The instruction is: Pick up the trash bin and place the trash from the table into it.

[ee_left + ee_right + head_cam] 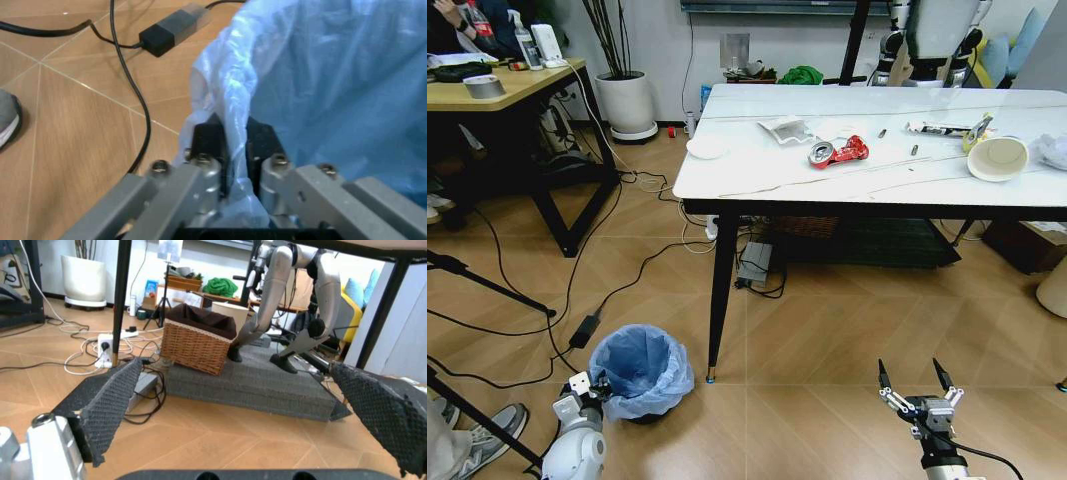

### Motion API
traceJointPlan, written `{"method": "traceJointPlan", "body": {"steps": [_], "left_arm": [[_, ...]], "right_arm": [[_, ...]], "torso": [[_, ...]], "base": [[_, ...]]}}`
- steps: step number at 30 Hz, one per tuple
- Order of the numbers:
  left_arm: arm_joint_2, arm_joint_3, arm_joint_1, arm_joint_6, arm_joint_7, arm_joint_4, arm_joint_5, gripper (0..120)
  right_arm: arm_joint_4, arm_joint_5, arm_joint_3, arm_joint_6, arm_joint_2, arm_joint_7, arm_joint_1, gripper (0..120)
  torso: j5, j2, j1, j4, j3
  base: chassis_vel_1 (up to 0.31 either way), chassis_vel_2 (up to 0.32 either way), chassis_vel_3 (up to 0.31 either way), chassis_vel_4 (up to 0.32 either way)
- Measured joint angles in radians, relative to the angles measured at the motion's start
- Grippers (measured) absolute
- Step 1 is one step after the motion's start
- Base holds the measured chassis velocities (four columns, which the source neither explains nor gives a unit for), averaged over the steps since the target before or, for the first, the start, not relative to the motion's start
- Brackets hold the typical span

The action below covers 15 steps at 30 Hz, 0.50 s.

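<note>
1. The trash bin (639,372), one small round bin lined with crinkled pale blue plastic, stands on the floor beside the table (757,180) leg.
2. The left gripper (230,145) pinches its rim, fingers closed on the bag.
3. The right gripper (916,381) hovers low with fingers spread, empty.
4. One red can (839,152) and one paper cup (997,158) lie on the table.
</note>
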Motion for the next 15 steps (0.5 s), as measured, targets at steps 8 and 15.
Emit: {"method": "traceJointPlan", "body": {"steps": [8, 15], "left_arm": [[-0.001, -0.002, 0.011, 0.008, 0.001, -0.001, 0.006, 0], [0.000, -0.003, 0.024, 0.013, 0.001, -0.013, 0.006, 0]], "right_arm": [[0.000, 0.002, -0.002, 0.000, 0.000, 0.000, 0.000, 100], [0.000, 0.005, -0.004, -0.001, -0.001, 0.000, 0.001, 100]], "torso": [[0.0002, 0.000, 0.000, -0.0001, 0.000], [0.0000, 0.000, 0.000, -0.0001, 0.000]], "base": [[0.000, 0.000, 0.000, 0.000], [0.000, 0.000, 0.000, 0.000]]}}
